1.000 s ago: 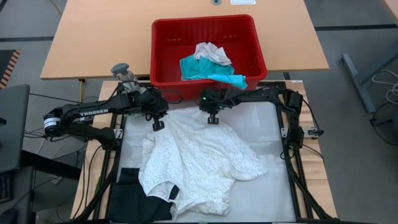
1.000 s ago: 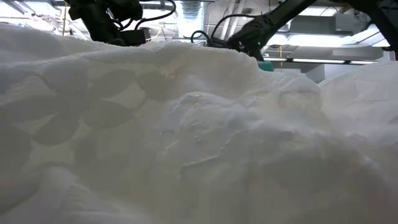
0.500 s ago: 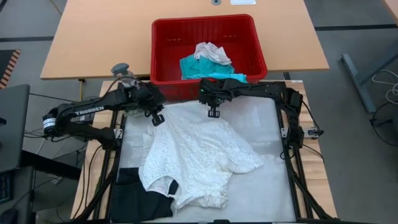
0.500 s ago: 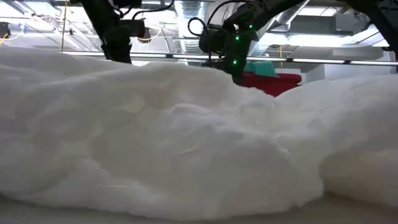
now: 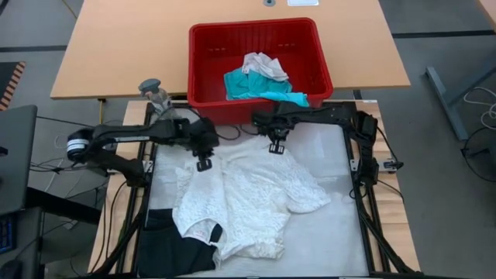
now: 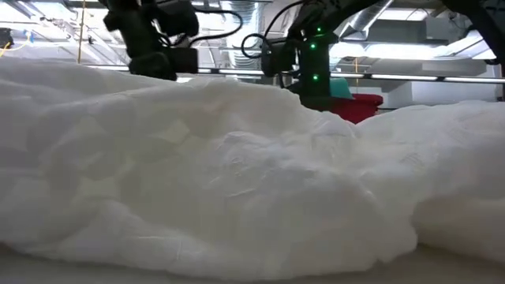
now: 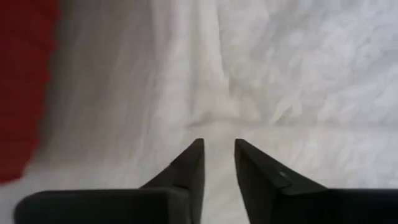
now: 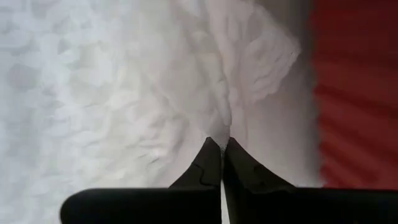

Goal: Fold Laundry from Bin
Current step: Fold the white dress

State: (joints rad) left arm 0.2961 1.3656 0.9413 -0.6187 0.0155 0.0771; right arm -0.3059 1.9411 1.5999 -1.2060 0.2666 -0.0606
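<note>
A white lacy garment (image 5: 248, 198) lies crumpled on the pale mat (image 5: 333, 232), and it fills the low view (image 6: 237, 173). A black garment (image 5: 174, 246) lies at the near left, partly under it. The red bin (image 5: 260, 58) stands behind the mat and holds a teal piece (image 5: 256, 85) and a white one (image 5: 263, 64). My left gripper (image 5: 204, 163) points down over the white garment's far left edge, its fingers (image 7: 219, 144) a little apart. My right gripper (image 5: 274, 147) is shut at the garment's far edge. My left gripper's fingertips (image 7: 198, 149) stand slightly apart just over a raised fold (image 7: 217, 115) of the white garment; I cannot tell whether they touch it. My right gripper pinches a ridge of the white garment (image 8: 219, 124) between its two fingertips, at the garment's far edge near the bin. The fingers come from above, pointing steeply down. The cloth rises in a narrow pleat to the tips, and the rest lies on the mat.
The bin's red wall shows close behind both grippers (image 7: 25, 93) (image 8: 354, 93). A small greyish object (image 5: 155, 91) stands at the mat's far left corner. Black frame rails (image 5: 364, 178) run along the mat's sides. Bare mat lies to the garment's right and near right.
My left gripper has gone toward the near edge and a little right, and the garment's far left part lies much as it did before. My right gripper has shifted slightly right and tipped steeper, still at the far edge.
</note>
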